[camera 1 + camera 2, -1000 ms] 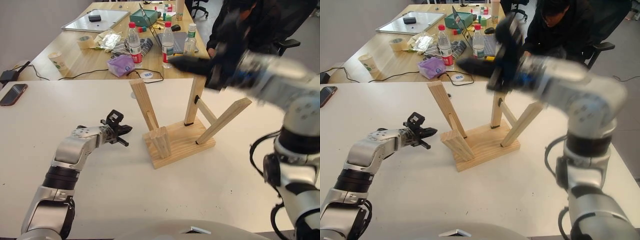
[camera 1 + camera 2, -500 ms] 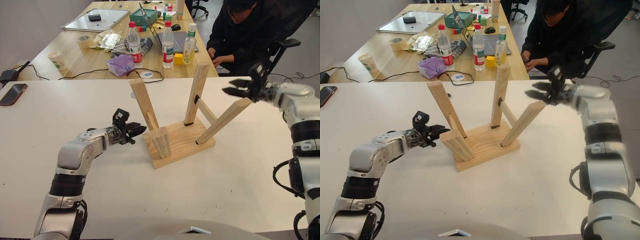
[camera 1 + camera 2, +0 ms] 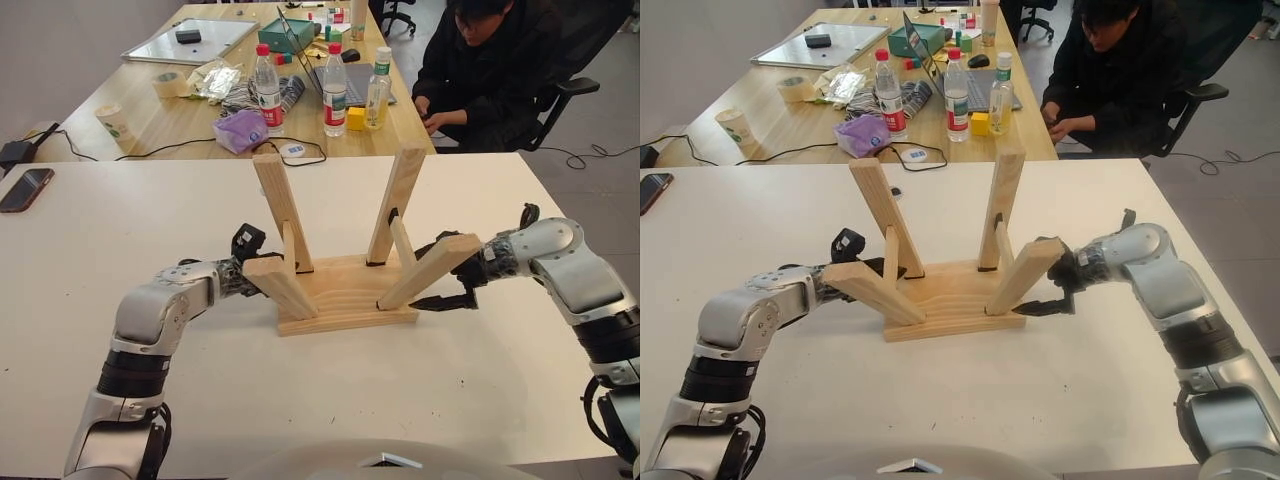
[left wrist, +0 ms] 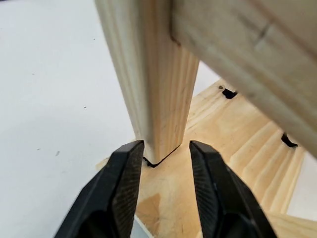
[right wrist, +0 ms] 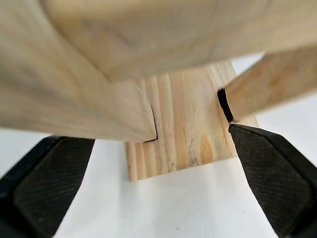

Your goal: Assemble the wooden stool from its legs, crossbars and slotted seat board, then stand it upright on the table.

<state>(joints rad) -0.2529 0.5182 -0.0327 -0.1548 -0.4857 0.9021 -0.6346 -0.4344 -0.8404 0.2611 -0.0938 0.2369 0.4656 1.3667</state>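
Note:
The wooden stool lies upside down on the white table, its slotted seat board (image 3: 345, 305) flat and all its legs splayed upward. Crossbars (image 3: 403, 238) join the near and far legs on each side. My left gripper (image 4: 166, 166) is open at the foot of the left far leg, one finger close on each side where it enters the board. On the other side my right gripper (image 3: 447, 272) is open wide around the right near leg (image 3: 425, 272), with fingers (image 5: 270, 173) above and below it.
A wooden table (image 3: 170, 125) behind holds water bottles (image 3: 267, 85), a purple bag (image 3: 243, 130), a cup and a laptop. A person sits at its right end. A phone (image 3: 25, 187) lies at the far left. White tabletop stretches in front and to both sides.
The stool has turned square to me and slid slightly left. My left gripper moved in to the left far leg. My right gripper dropped from above the right leg to straddle it.

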